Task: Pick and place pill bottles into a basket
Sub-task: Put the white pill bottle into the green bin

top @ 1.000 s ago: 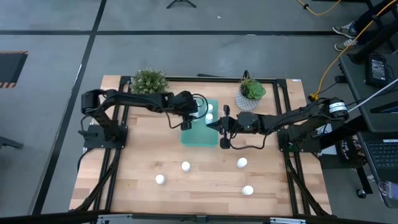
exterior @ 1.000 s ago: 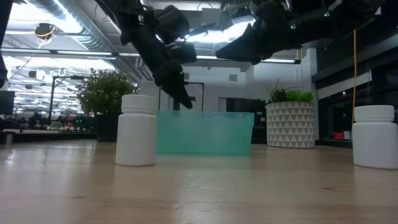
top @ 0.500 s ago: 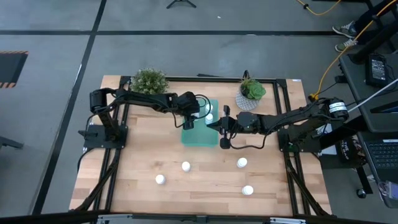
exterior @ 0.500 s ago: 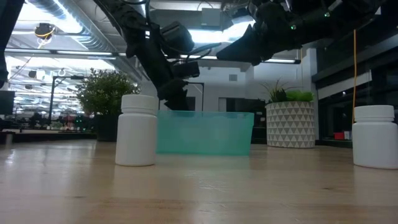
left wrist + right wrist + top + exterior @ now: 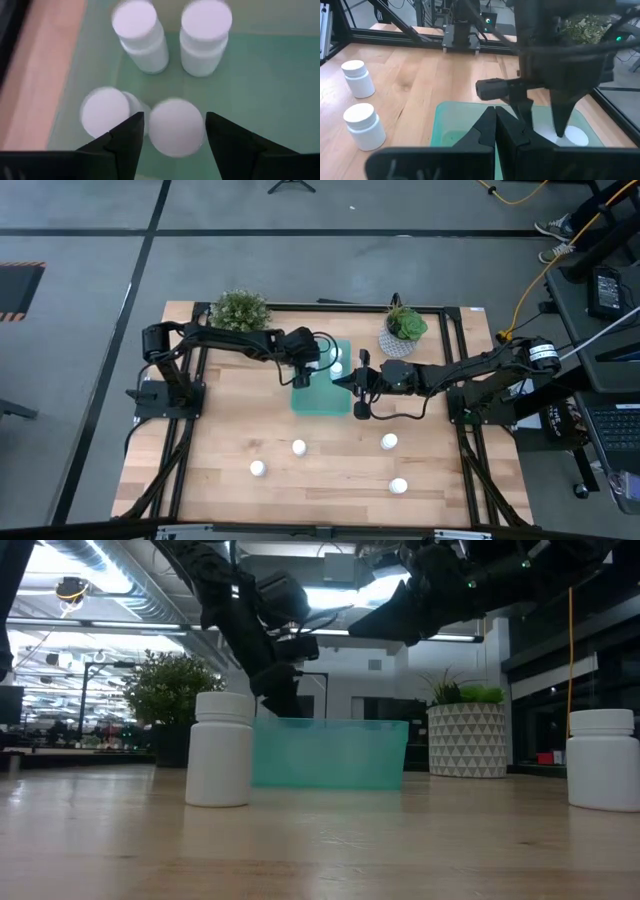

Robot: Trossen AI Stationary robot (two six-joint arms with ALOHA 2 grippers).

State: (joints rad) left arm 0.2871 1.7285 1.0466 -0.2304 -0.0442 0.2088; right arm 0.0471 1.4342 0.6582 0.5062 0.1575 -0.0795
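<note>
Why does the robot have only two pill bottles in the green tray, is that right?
Not quite. The left wrist view shows four pill bottles in the green tray, not two: two standing farther off and two nearer, one between the left gripper's fingers.

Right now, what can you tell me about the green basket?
The basket is a shallow rectangular tray of see-through teal plastic, resting flat on the wooden table between the two plants. Four white pill bottles stand upright inside. The left gripper hangs open around one; the right gripper, shut, hovers at its rim.
</note>
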